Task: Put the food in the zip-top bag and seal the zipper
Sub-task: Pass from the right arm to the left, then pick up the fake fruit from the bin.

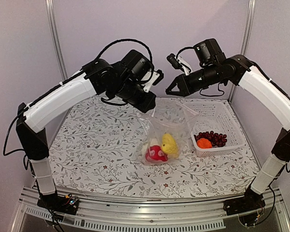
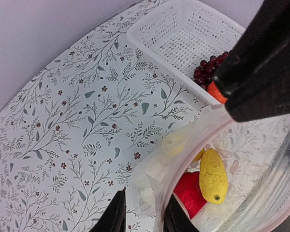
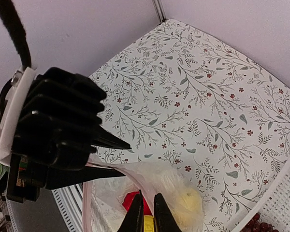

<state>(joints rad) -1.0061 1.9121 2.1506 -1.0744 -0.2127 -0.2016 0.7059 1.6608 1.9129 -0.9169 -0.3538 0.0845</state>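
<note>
Standing on the floral table (image 1: 96,145) just left of the white basket (image 1: 222,108), the zip-top bag (image 1: 176,123) holds the red one (image 1: 157,153) and the yellow long one (image 1: 170,143) at its bottom. The left gripper (image 2: 146,205) has its fingers parted, with the bag's rim running between them. The right gripper (image 3: 148,203) is pinched almost closed over the mouth; whether it nips the film cannot be told. The grape bunch (image 1: 215,137) and orange ball (image 1: 204,143) lie in the basket.

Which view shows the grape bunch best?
Top external: the whole grape bunch lies in the white basket's near end, beside the orange ball. Left wrist shows only part of it, the rest blocked; right wrist catches just a few grapes at the frame's bottom edge.
</note>
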